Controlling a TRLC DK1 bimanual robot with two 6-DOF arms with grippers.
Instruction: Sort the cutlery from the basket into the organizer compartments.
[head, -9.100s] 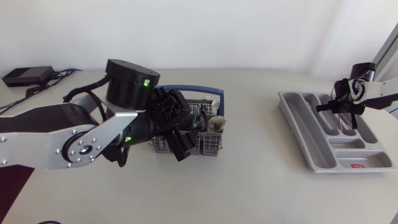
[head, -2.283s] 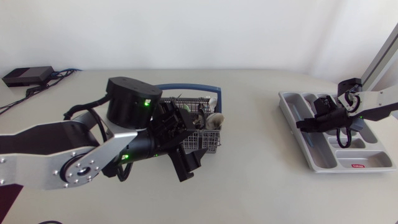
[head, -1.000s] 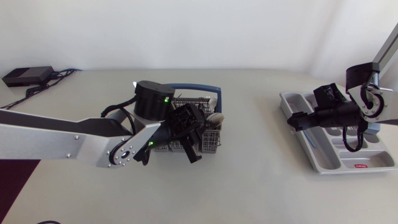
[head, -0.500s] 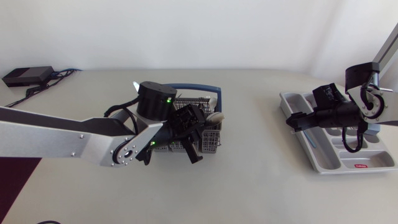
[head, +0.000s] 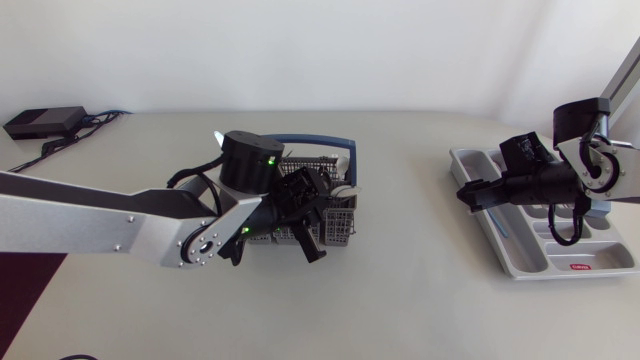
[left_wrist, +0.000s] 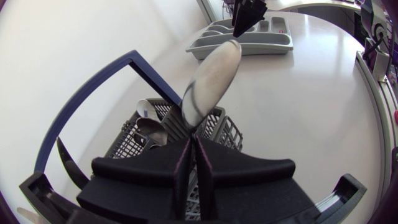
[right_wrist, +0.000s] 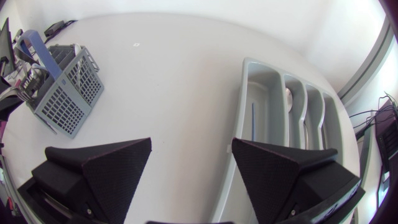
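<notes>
Left gripper (left_wrist: 193, 149): fingers pressed together on a silver metal spoon (left_wrist: 211, 78), bowl upward, above the grey mesh cutlery basket with blue handle (right_wrist: 65, 93).

Right gripper (right_wrist: 189, 165): fingers spread wide, holding nothing, over the pale table (right_wrist: 168, 74) just beside the grey plastic compartment organizer (right_wrist: 267, 81).

Red label (head: 573, 267) on the organizer's rim: print illegible.

Basket (head: 338, 228) sat left of centre on table (head: 420, 300), organizer (head: 520, 255) well apart at far right. L gripper (left_wrist: 193, 146) was over basket's front w/ spoon (left_wrist: 211, 78) pinched between its fingers. R gripper (right_wrist: 191, 146) hung above organizer's left edge.
</notes>
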